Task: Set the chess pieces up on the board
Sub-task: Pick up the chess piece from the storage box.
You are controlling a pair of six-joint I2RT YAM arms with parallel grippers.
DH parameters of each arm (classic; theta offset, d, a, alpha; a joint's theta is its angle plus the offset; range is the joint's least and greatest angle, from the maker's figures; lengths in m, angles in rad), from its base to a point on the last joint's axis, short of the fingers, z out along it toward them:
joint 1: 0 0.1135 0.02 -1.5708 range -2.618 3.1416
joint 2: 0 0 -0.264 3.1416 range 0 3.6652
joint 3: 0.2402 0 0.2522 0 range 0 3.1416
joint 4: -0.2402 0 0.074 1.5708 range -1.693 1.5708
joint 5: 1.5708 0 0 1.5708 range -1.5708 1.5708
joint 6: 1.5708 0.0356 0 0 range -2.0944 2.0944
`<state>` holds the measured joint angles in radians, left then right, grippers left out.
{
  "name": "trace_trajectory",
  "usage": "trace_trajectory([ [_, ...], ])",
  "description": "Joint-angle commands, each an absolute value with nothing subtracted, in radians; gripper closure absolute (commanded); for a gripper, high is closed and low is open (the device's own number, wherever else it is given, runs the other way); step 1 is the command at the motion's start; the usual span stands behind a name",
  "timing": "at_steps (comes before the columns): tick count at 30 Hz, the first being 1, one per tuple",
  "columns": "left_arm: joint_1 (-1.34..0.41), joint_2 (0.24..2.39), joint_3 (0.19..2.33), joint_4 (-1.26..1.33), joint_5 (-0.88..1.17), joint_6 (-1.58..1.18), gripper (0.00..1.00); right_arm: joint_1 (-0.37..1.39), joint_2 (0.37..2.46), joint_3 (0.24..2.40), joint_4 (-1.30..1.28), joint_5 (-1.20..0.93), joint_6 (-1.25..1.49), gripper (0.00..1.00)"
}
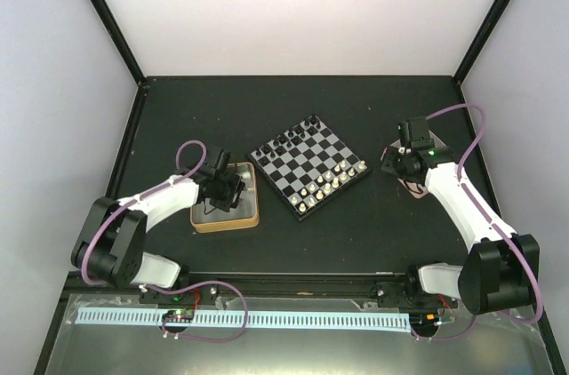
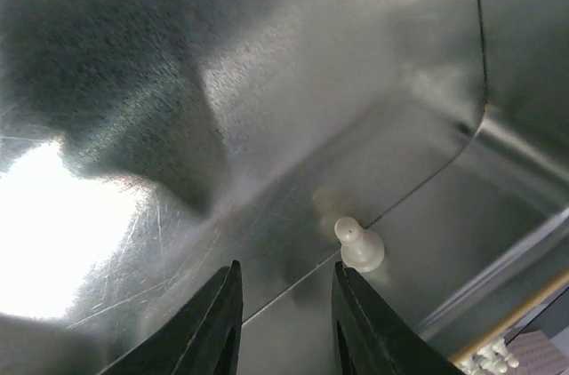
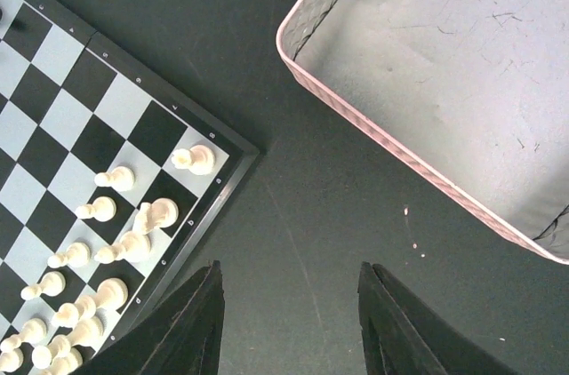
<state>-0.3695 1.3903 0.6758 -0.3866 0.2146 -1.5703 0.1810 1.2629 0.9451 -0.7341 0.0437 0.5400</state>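
Note:
The board (image 1: 308, 167) lies mid-table, turned like a diamond. Black pieces (image 1: 293, 135) line its far-left side and cream-white pieces (image 1: 331, 181) its near-right side. In the right wrist view the board (image 3: 53, 117) shows white pieces (image 3: 151, 213) standing near its corner. One white pawn (image 2: 359, 244) sits inside the tin (image 2: 267, 82), just beyond the tip of my left gripper's right finger. My left gripper (image 2: 286, 266) is open down in the tin with nothing between its fingers. My right gripper (image 3: 289, 266) hangs open over bare table, between the board and the tray.
The gold-rimmed tin (image 1: 252, 215) stands left of the board, with my left gripper (image 1: 222, 190) in it. A pinkish tray (image 3: 356, 113) sits right of the board, partly under my right arm (image 1: 402, 162). Black rails border the table at the back and sides.

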Motion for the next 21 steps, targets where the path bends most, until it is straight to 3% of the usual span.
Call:
trace_trajectory([
  [1,-0.377,1.407,0.672,-0.337,0.206,-1.675,0.71,0.182,1.250,0.950,-0.715,0.075,0.520,0.56],
  [11,-0.387,1.491,0.700,-0.282,0.200,-1.721,0.68,0.182,1.259,0.941,-0.707,0.073,0.513,0.56],
  [21,-0.393,1.557,0.731,-0.247,0.195,-1.712,0.72,0.182,1.261,0.940,-0.707,0.083,0.508,0.56],
])
